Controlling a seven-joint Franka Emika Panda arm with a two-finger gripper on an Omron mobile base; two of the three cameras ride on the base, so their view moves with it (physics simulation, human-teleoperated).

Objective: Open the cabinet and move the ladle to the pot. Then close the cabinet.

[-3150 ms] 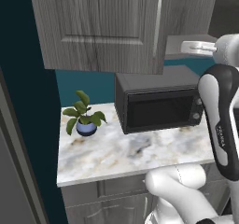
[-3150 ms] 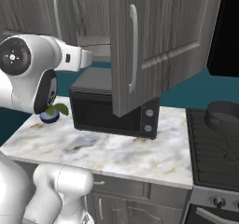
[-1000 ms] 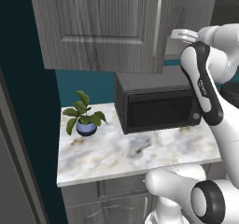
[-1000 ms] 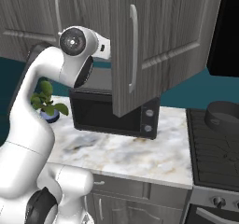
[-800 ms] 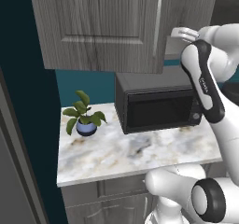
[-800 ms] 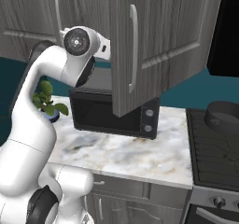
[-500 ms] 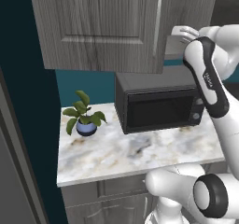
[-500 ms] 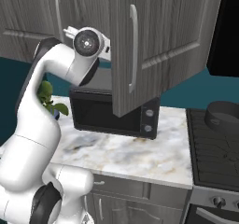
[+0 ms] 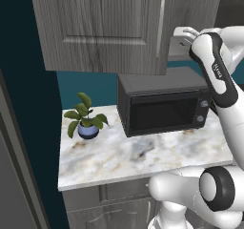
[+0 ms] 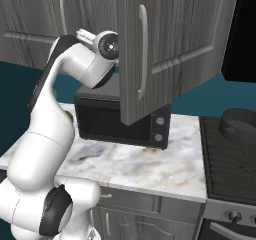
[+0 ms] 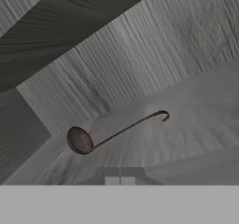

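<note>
Open cabinet (image 10: 175, 44) shelf with ladle (image 11: 109, 134) lying flat, clenched empty fingers (image 11: 120, 175) just short of it.

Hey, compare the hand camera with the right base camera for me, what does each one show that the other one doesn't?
The hand view shows the ladle lying on the shelf inside the cabinet, with the shut end effector just short of it. The right base view shows the open cabinet door from outside, the microwave, the marble counter and the pot on the stove. Both show the same grey woodgrain cabinet.
</note>
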